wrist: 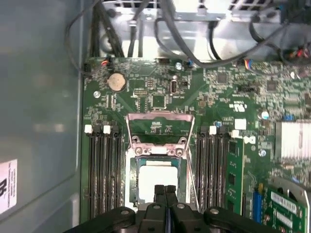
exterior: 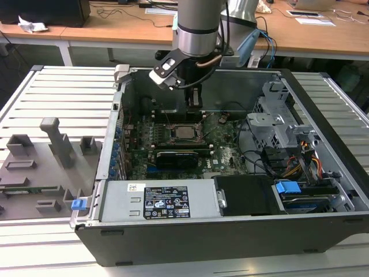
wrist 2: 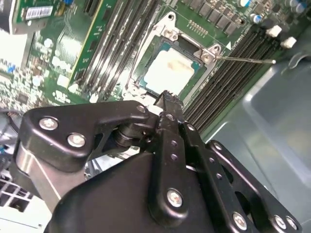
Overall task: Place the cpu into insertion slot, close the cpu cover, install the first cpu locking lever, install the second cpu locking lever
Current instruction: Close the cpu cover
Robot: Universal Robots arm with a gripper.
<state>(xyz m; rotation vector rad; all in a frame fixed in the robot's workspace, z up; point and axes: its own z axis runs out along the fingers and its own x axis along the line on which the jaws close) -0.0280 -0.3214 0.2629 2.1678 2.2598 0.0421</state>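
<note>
The small, flat, square cpu with its silvery-grey metal top lies seated in the insertion slot, a square socket with a black-and-metal rim. The cpu cover, a thin silvery metal frame with a square window, is swung open from the slot's edge farthest from my hand, and green board shows through its window. A thin metal lever sticks out free from one corner of the slot. My black hand has its fingers pressed together on nothing. The tips are over the slot's near edge, and I cannot tell whether they touch the cpu. Long black memory slots flank the insertion slot on the green circuit board. Around the board sits the open dark computer case, resting on the pale slatted bench.
</note>
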